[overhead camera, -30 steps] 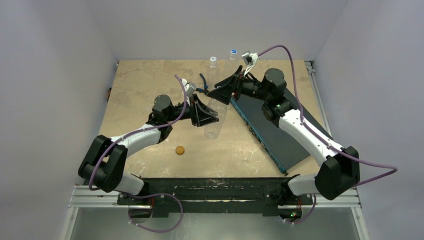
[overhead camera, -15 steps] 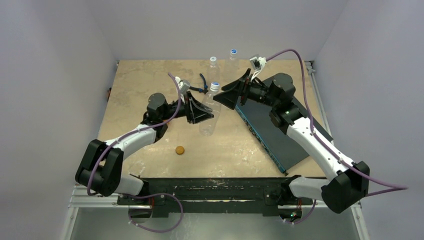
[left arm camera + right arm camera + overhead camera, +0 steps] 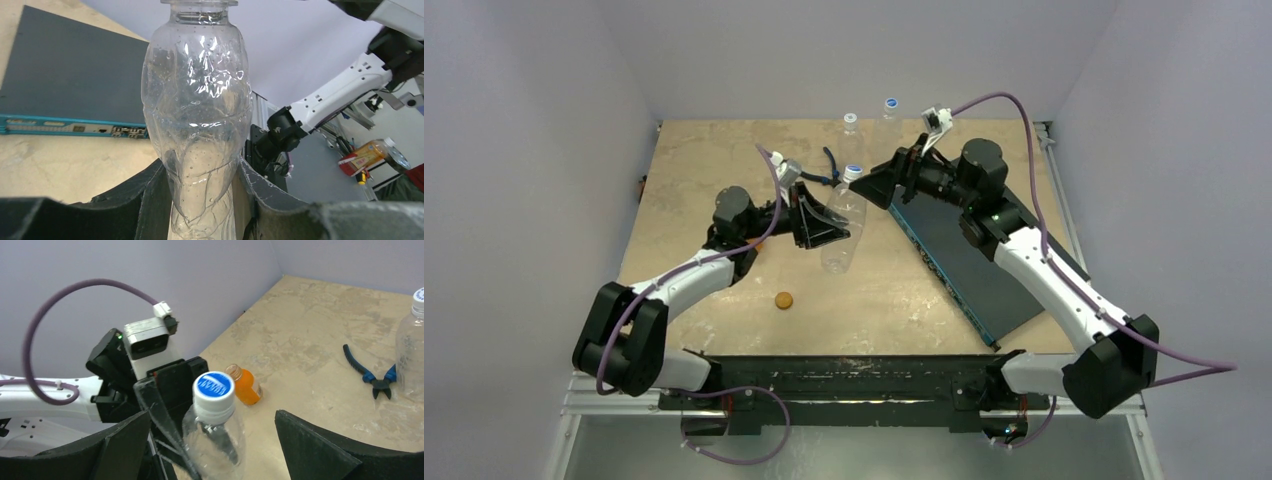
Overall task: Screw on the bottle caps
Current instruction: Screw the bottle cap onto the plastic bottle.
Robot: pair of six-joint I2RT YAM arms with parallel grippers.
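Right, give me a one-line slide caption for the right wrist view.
Open right gripper straddles a clear bottle wearing its blue-topped cap; uncapped orange bottle and blue-handled pliers beyond.

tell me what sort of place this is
Likely a robotics lab work cell: left arm and right arm mounted at the edge of a tan table, plain walls boxing it in, props like a clear bottle and pliers.

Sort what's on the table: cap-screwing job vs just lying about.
Job: near clear bottle, its blue-topped cap, back-left clear bottle, back-right clear bottle, orange bottle, orange-brown cap.
Lying about: blue-handled pliers, dark flat box.
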